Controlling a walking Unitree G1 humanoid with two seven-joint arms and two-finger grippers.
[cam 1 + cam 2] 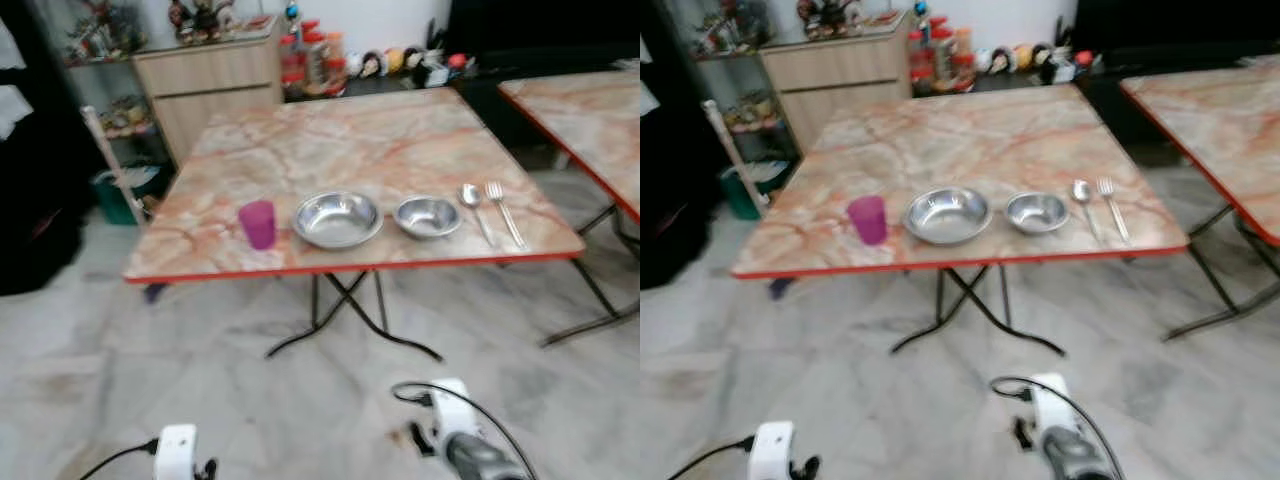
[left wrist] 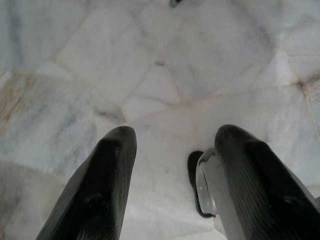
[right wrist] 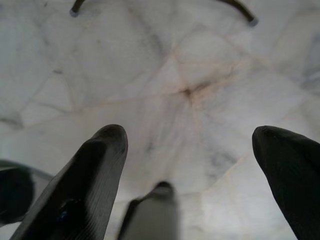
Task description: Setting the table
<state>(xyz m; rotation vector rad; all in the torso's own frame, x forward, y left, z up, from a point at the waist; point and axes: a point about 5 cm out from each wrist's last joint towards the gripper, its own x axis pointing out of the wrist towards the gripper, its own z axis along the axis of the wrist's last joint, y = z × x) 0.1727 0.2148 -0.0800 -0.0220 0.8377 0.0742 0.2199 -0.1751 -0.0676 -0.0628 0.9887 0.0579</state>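
Splayed left fingers (image 2: 107, 185) over floor (image 2: 165, 75), cup (image 1: 257, 223) on table (image 1: 400, 140)

Folding table (image 1: 400, 140): marbled pink-orange top, red edge, crossed black legs, standing on pale marble-tile floor (image 1: 200, 380). All items sit in a row along its near edge. Landmark: large steel bowl (image 1: 337, 219). Purple cup (image 1: 258, 224) just left of it, upright. Smaller steel bowl (image 1: 427, 216) right of it; beyond that, spoon (image 1: 474, 207), then fork (image 1: 505, 213), side by side.
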